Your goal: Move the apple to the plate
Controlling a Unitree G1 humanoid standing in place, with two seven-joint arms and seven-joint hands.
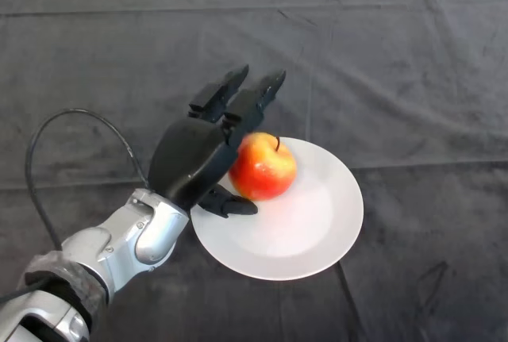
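On the white plate (317, 231) sits a red-yellow apple (264, 167), stem up; the left hand (190, 159) beside it has released, straight fingers; dark cloth (397, 64) covers the table.

obstacles: red-yellow round apple (263, 167) on white round plate (317, 223) | left: black hand (190, 159) against apple | free: plate's right half, dark cloth-covered table (413, 80) all around (flat, only wrinkles)

Table under dark cloth (413, 56), white plate (317, 239) directly on it.
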